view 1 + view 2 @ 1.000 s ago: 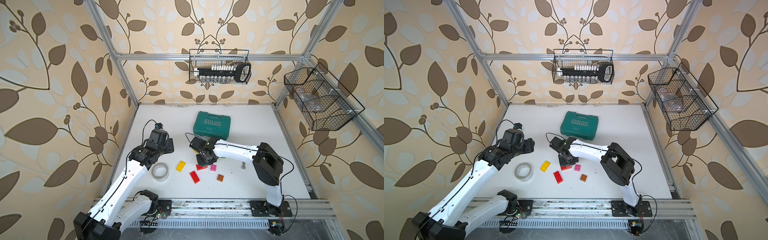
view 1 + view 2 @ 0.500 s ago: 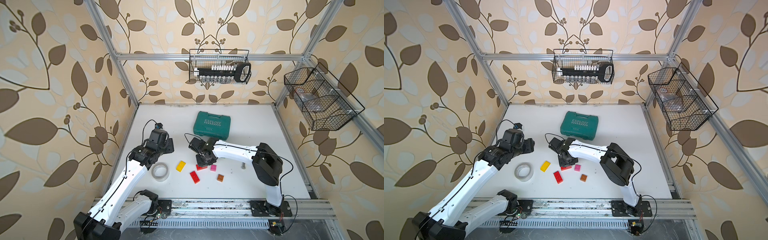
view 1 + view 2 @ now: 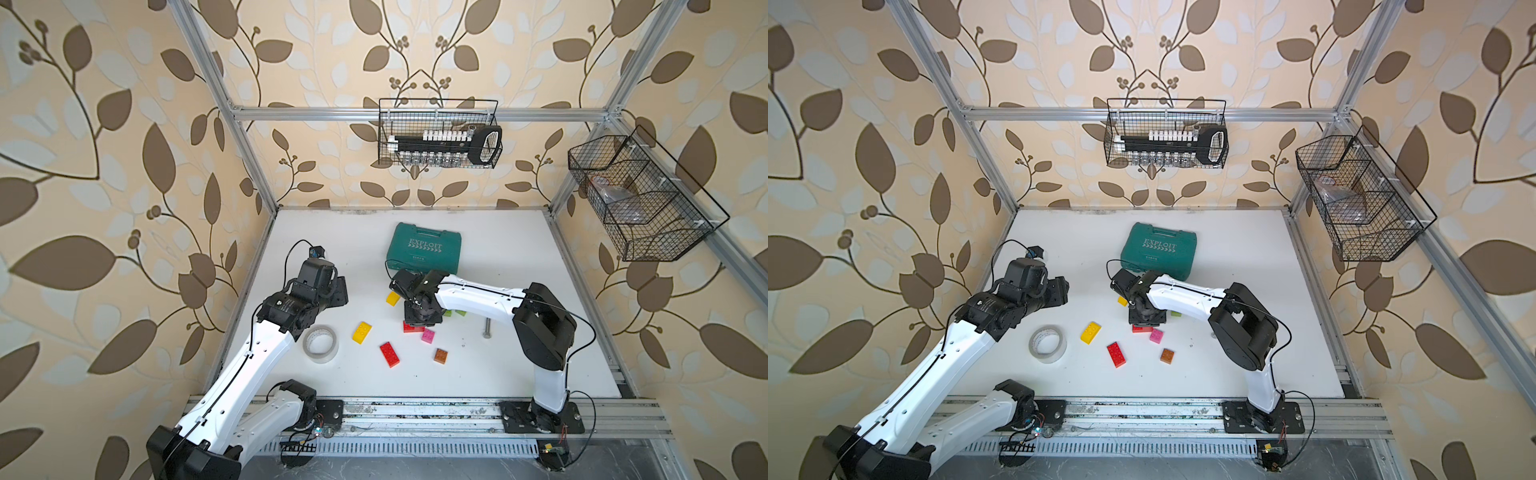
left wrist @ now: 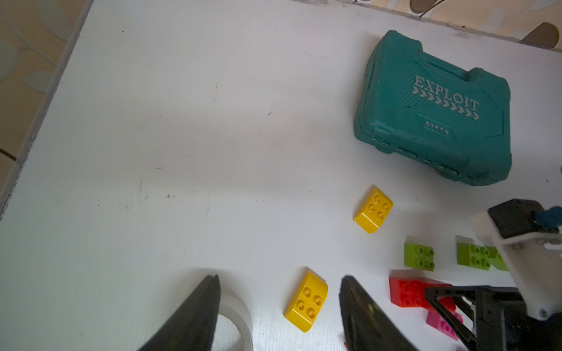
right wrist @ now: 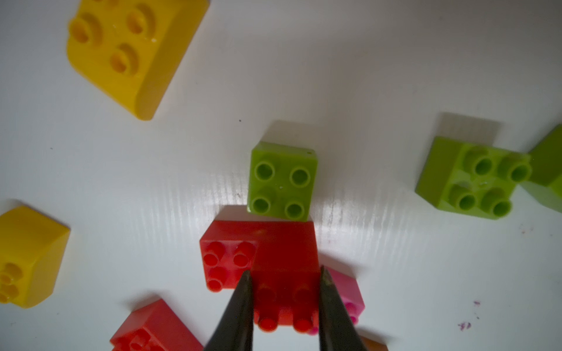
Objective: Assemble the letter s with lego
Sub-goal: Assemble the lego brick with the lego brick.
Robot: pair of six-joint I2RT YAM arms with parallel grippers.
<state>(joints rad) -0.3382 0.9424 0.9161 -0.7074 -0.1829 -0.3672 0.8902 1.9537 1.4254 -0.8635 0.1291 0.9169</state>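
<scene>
right claw (image 5: pixel 285 270) down, gripping red brick (image 5: pixel 286 249), left claw (image 4: pixel 279 277) parted

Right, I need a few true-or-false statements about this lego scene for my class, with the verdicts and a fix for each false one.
1. The right gripper is shut on a red brick. True.
2. The left gripper holds the tape. False: it is open and empty, and the tape lies free.
3. The case is open. False: it is closed.
4. The brown brick lies on its own. True.
</scene>
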